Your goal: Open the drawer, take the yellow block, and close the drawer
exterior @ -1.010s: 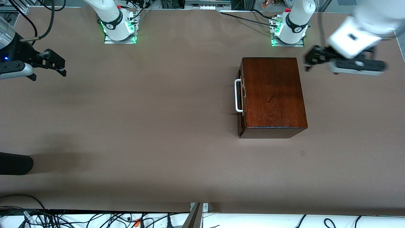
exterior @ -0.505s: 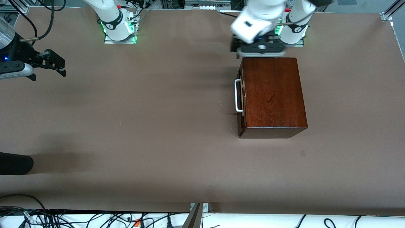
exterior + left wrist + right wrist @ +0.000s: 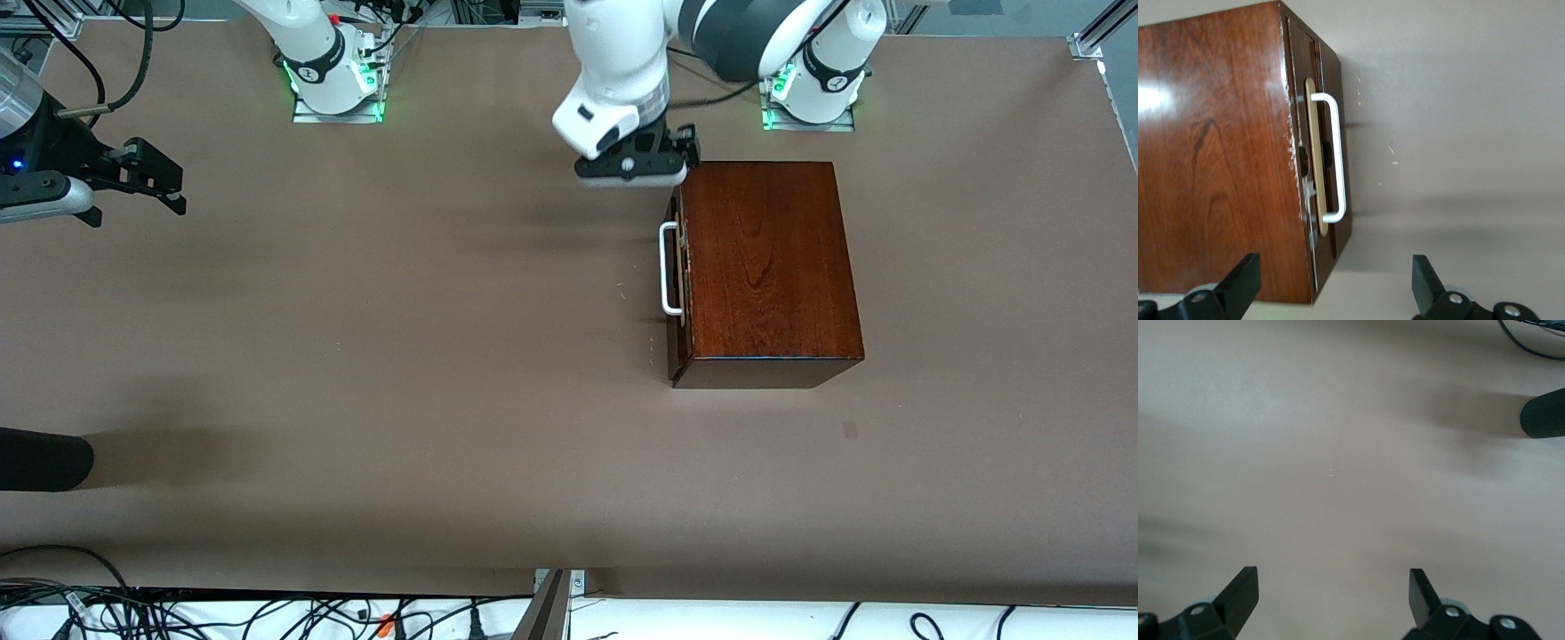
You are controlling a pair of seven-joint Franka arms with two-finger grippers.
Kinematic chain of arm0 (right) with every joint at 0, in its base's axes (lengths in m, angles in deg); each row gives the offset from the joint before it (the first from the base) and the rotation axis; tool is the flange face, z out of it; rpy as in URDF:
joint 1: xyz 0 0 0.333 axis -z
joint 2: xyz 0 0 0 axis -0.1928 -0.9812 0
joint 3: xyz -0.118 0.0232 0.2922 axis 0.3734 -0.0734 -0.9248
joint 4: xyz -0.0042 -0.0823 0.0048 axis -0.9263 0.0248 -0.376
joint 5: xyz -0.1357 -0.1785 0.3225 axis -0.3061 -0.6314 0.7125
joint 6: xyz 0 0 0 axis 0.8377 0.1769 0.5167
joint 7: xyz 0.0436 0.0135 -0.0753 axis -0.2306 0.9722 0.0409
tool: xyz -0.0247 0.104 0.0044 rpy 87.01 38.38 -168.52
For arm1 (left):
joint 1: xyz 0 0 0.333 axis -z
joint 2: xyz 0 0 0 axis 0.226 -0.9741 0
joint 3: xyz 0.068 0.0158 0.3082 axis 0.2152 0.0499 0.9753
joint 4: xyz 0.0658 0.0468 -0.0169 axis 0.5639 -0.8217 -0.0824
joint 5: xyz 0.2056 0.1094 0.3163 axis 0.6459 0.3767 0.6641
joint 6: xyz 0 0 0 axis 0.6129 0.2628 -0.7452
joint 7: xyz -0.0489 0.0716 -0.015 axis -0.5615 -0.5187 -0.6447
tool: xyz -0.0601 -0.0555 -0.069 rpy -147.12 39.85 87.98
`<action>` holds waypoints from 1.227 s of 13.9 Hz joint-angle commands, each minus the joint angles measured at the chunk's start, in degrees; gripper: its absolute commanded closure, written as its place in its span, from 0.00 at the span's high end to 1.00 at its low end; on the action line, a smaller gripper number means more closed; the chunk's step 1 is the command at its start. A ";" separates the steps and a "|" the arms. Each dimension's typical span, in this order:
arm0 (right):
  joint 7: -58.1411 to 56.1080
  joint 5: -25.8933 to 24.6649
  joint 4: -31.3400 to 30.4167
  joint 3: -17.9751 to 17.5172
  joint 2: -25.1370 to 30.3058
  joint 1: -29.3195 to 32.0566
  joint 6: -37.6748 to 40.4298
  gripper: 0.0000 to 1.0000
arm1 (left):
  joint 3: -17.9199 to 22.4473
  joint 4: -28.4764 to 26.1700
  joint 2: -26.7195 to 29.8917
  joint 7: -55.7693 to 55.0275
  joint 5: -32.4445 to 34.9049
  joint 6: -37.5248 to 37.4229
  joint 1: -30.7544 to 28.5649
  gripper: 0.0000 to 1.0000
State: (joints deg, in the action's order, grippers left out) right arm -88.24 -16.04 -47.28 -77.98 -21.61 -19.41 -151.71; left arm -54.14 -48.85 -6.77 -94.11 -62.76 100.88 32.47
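Left end effector (image 3: 1331, 283), fingers spread, hangs over bare table beside the closed drawer (image 3: 1313, 160) and its white handle (image 3: 1336, 160).

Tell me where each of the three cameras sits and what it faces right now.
Front view: high across the table, facing both bases; shows the wooden box, the left gripper over bare table at the box's corner, and the right gripper waiting at its own end.
Left wrist view: looks down on the shut drawer, white handle; open fingers show.
Right wrist view: bare table, open fingers.
Shared: front and left wrist both show box and handle.
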 commanded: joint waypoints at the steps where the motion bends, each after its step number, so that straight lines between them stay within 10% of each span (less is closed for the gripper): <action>1: 0.68 -0.48 0.48 -0.42 0.03 0.39 0.44 1.00 | 0.17 1.88 -4.36 -3.48 3.46 2.77 0.98 1.00; 17: 0.59 -0.48 0.48 -0.34 -0.06 0.39 0.35 1.00 | 1.31 -0.85 -17.03 -5.52 15.07 9.12 0.19 1.00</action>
State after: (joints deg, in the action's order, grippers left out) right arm -88.23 -16.04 -47.29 -77.98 -21.62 -19.41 -151.71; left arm -53.05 -49.22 -23.82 -98.83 -49.45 109.89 32.66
